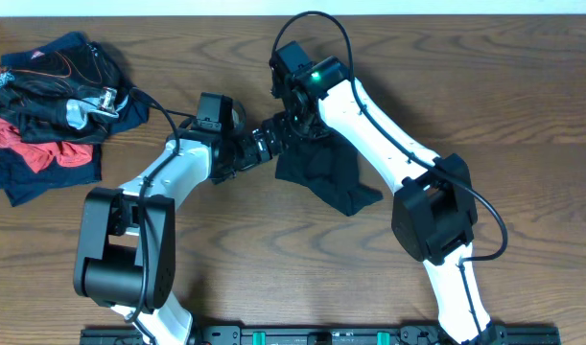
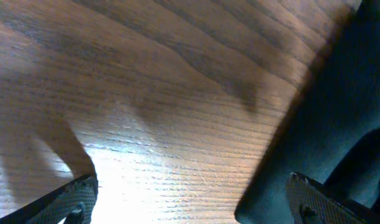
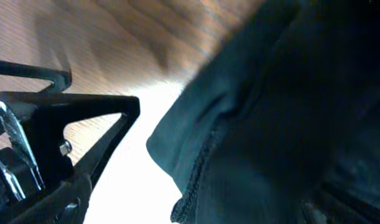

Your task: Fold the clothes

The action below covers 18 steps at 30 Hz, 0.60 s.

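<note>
The bench shows broad wood to the right of and in front of the middle, with both arms crowding its centre. A heap of clothes (black, red, navy) sits at the far-left corner, its edges near the bench rim. A black garment lies crumpled mid-bench, its hemmed edge ragged. The left claw stands wide, just beside the garment's left edge. The right claw is spread over the garment's top, one finger off the cloth.

Brown wood-grain table, glare-lit
</note>
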Each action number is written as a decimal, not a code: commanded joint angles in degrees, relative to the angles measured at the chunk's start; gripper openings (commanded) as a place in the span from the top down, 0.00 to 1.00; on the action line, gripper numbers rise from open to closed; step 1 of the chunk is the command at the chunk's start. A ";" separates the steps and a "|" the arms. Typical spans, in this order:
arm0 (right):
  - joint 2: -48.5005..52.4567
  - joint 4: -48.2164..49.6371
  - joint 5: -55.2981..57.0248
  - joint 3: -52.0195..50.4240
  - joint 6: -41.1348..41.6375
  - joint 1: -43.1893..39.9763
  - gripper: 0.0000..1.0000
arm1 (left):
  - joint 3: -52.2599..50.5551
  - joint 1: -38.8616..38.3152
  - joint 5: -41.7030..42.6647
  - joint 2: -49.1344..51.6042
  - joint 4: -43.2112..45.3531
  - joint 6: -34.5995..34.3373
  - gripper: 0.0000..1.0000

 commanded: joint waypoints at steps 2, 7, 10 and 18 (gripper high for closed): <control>0.28 0.79 -2.75 0.94 -2.75 2.25 0.01 | -1.51 2.32 -2.29 1.92 -1.14 -0.04 0.02; 0.28 1.88 -2.91 0.94 -3.87 2.71 0.01 | -1.51 8.83 -4.42 1.92 -0.90 -0.07 0.02; 0.28 2.99 -3.04 0.96 -5.66 2.86 0.01 | -1.51 13.18 -4.42 1.92 -1.03 -0.02 0.02; -1.07 -0.07 6.67 9.20 -3.76 2.14 0.01 | -1.51 18.71 -4.33 1.92 -4.31 1.79 0.02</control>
